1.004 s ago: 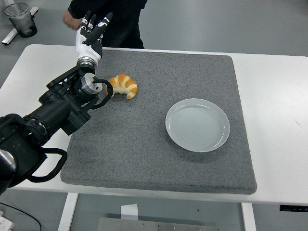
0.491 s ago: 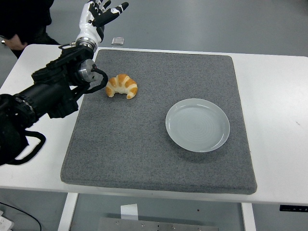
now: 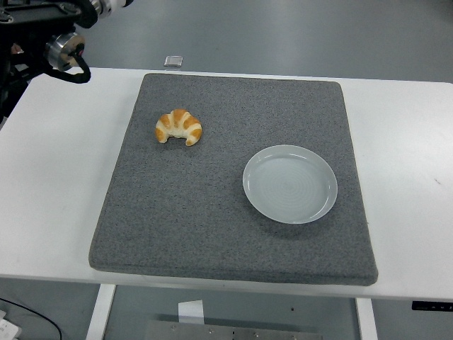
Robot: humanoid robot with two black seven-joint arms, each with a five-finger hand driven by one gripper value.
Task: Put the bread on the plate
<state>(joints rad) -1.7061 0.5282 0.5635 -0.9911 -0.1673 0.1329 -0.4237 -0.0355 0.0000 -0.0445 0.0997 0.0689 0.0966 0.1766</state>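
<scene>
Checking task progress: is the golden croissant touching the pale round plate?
Apart. The head view shows the golden croissant lying on the grey foam mat, with a bare stretch of mat between it and the pale round plate.

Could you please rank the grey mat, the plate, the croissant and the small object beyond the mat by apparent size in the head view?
1. grey mat
2. plate
3. croissant
4. small object, farther away

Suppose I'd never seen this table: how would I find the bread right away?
Look at the white table and the big grey mat covering its middle. On the mat's far left part lies the bread, a small curved croissant. It is golden brown with pale stripes, unlike the only other thing on the mat, a round, pale, empty plate off to its right and nearer.
</scene>
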